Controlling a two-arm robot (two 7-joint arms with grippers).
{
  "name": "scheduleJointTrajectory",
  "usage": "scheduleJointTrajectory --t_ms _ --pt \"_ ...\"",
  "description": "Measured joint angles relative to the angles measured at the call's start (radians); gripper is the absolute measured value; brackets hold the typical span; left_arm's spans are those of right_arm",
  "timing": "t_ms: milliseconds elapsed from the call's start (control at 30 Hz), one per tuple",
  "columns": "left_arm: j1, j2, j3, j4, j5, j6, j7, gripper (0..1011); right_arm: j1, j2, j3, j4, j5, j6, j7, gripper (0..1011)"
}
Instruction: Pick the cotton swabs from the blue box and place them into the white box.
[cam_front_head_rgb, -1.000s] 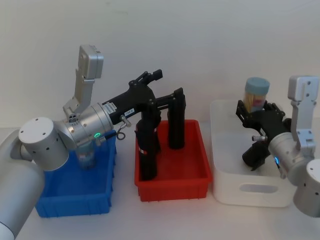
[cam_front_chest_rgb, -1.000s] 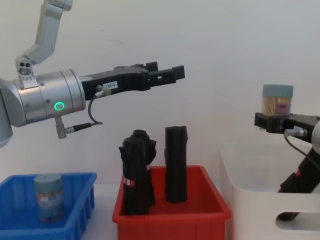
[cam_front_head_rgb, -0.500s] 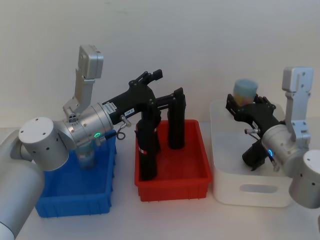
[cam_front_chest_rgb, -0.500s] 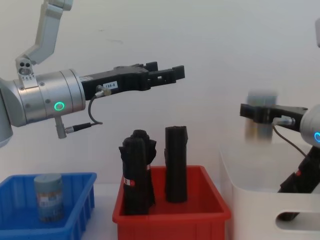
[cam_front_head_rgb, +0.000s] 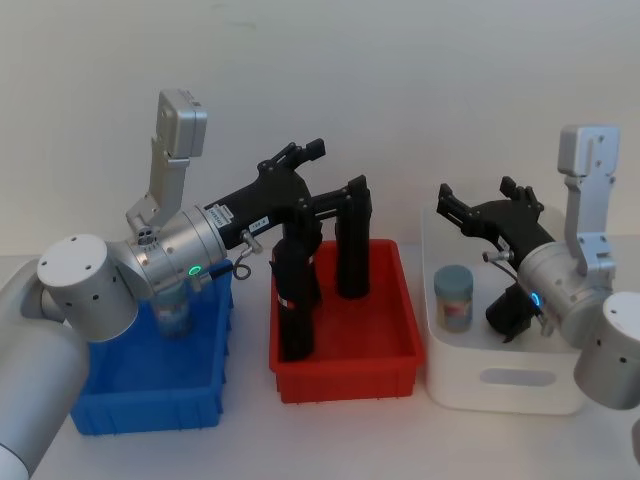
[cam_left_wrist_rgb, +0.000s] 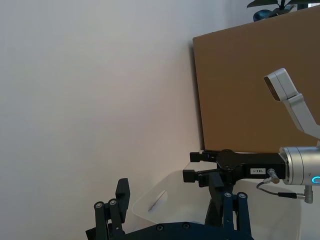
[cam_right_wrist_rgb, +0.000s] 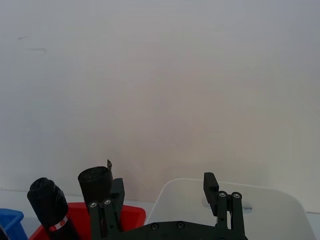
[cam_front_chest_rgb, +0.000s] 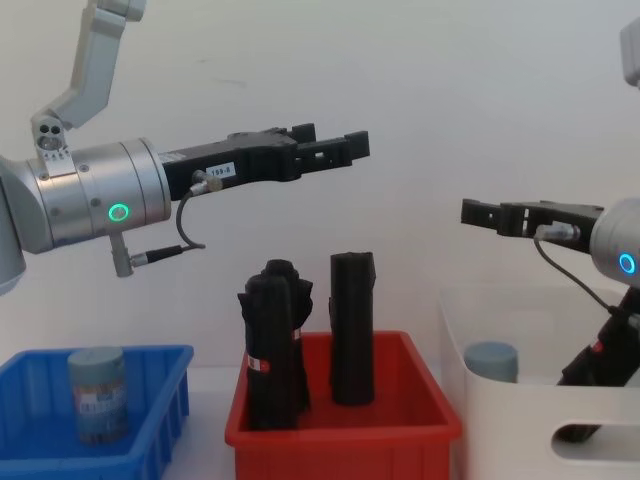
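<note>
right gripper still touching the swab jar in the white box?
Apart. In the chest view the right gripper is open, hanging well above the cotton swab jar standing in the white box, bare wall between them.

Head view looks down on the blue box (cam_front_head_rgb: 150, 385), red bin (cam_front_head_rgb: 345, 345) and white box (cam_front_head_rgb: 500, 385). Chest view faces them level. Wrist views look out toward the wall.

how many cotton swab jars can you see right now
2. One cotton swab jar stands inside the white box, at its left end. The other jar stands in the blue box, partly hidden by the left arm in the head view. More could be hidden behind that arm.
</note>
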Motion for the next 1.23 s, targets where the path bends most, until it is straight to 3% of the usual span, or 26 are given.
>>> scheduleJointTrajectory --t_ms 1233 --pt "0.000 0.000 0.000 0.000 0.000 0.000 0.000 1004 0.005 -0.003 -0.002 0.000 0.000 0.003 0.008 1002"
